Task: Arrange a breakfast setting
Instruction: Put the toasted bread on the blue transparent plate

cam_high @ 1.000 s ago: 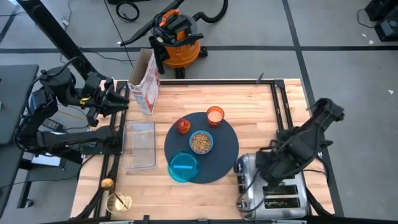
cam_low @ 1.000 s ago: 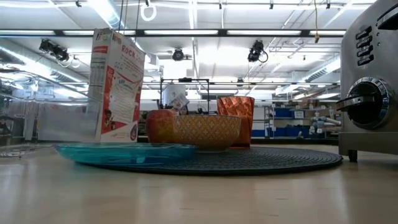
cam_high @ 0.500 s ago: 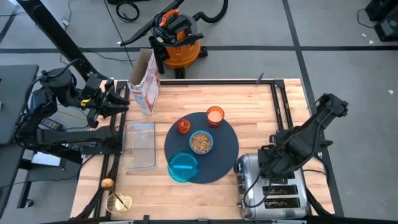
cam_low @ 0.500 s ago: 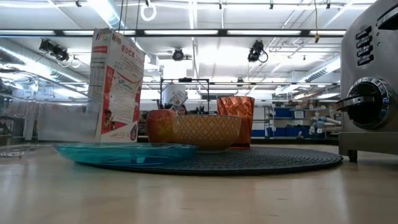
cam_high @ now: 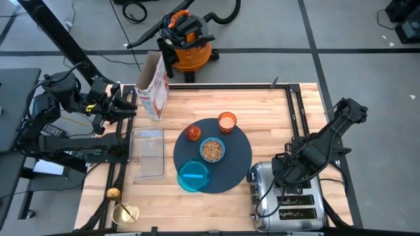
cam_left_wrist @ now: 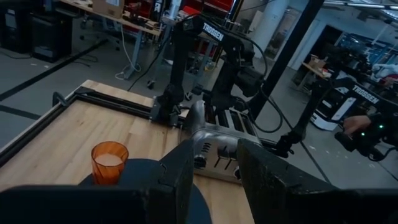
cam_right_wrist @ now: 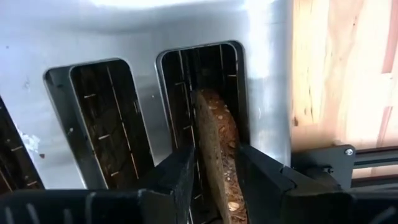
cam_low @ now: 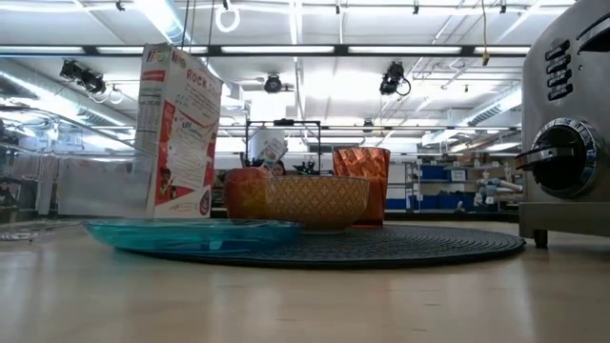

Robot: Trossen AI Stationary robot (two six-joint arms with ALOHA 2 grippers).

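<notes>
The dark slate-blue mat (cam_high: 236,164) lies mid-table. On it stand the small bowl (cam_high: 212,150) with cereal, the teal dish (cam_high: 193,176), the copper-orange cup (cam_high: 227,122) and the red apple (cam_high: 193,132). The gold spoon does not show plainly. My right gripper (cam_right_wrist: 216,168) points down over the silver toaster (cam_high: 289,203), open, one finger on each side of a bread slice (cam_right_wrist: 217,137) that stands in a slot. My left gripper (cam_high: 131,105) is open and empty over the table's left edge. My right gripper has a finger on each side of the bread slice's upper end (cam_right_wrist: 214,118), coming from above. A dark gap shows between the slice and one finger (cam_right_wrist: 174,180). I cannot tell whether the other finger (cam_right_wrist: 267,180) touches it. The slice stays in the slot.
A cereal box (cam_high: 152,95) stands at the far left. A clear container (cam_high: 147,153) lies left of the mat. A gold holder (cam_high: 125,213) stands at the near left corner. An orange vacuum (cam_high: 187,39) stands on the floor beyond the table.
My right arm has shifted a little over the toaster, its elbow going toward the table's right edge.
</notes>
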